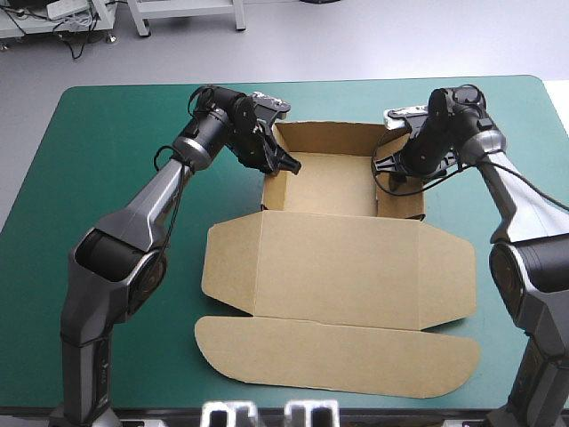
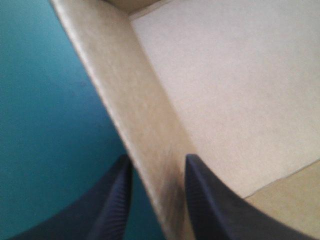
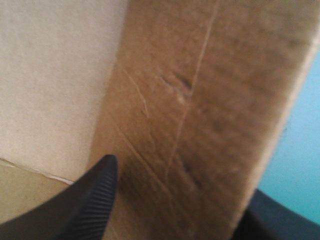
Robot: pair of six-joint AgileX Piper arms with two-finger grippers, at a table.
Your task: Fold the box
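Note:
The brown box (image 1: 333, 258) lies mid-table as an open tray with its lid panels flat toward the near edge. The tray's walls stand raised at the far side. My left gripper (image 1: 286, 163) is at the tray's left wall (image 2: 145, 125), one black finger (image 2: 117, 192) outside and the other inside, not shut on that wall. My right gripper (image 1: 384, 165) straddles the right wall (image 3: 200, 100). One of its fingers (image 3: 95, 192) is inside the tray and the other shows only as a dark corner outside, so they stand wide apart.
Teal-green cover (image 1: 107, 133) lies bare to the left and right of the box. The rounded front flap (image 1: 338, 356) reaches close to the table's near edge.

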